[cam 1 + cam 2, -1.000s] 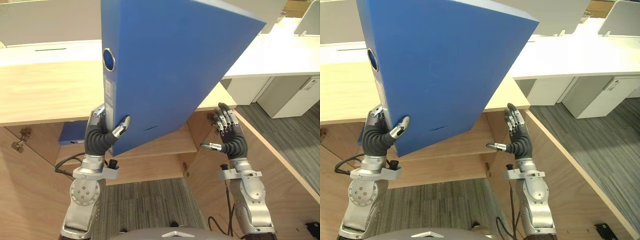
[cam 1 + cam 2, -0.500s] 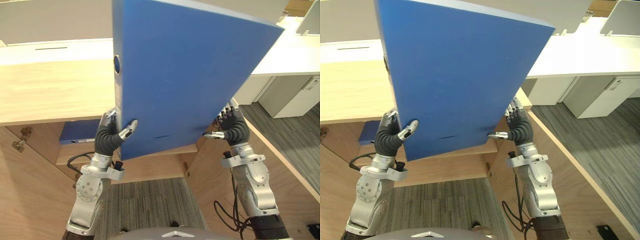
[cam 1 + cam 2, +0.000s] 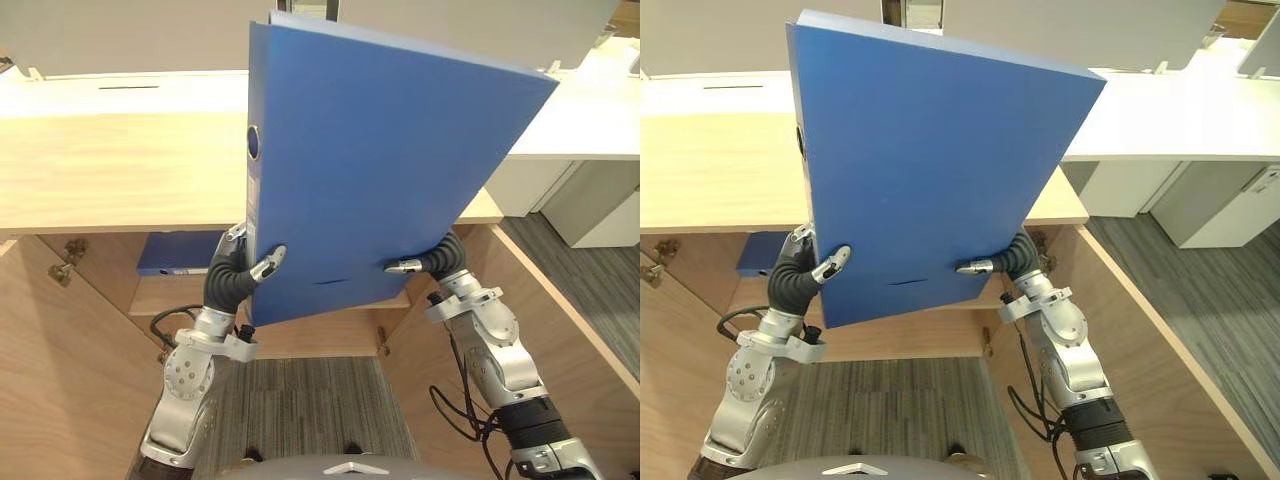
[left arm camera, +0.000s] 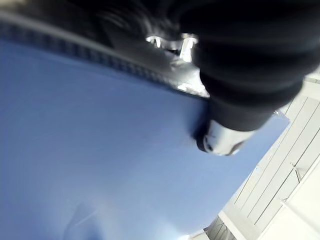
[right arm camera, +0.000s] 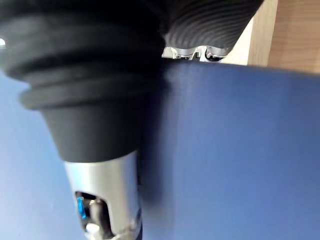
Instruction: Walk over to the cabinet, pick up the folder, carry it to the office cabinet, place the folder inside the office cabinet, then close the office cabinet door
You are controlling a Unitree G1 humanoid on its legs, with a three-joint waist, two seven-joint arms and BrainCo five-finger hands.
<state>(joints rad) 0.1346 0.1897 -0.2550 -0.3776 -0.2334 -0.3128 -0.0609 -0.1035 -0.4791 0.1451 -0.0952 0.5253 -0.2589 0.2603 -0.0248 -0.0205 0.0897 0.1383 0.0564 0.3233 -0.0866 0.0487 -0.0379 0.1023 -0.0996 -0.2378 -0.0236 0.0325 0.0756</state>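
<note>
folder: large blue rigid folder (image 3: 380,170) is up in the air, in the left hand, with the right hand closing on it, in front of the robot over the cabinet opening. Stands on edge, spine with round finger hole at 9 o'clock, top far corner leaning out to 2 o'clock.
left hand: left hand (image 3: 232,280) is at the folder's 7 o'clock corner, clamped on the spine end, thumb flat on the front cover, fingers round the back.
right hand: right hand (image 3: 440,262) is at the folder's 5 o'clock edge, still closing on it, thumb on the front cover, fingers behind the board.
cabinet: light wooden cabinet (image 3: 110,170) is open below the folder, with doors swung out at 8 o'clock (image 3: 60,390) and 4 o'clock (image 3: 560,340).
inside: second blue folder (image 3: 180,253) lies flat on the shelf (image 3: 170,295), at 9 o'clock of the left hand, apart from it.
background: white surface (image 3: 590,115) at 2 o'clock, grey carpet floor (image 3: 300,410) at 6 o'clock.
</note>
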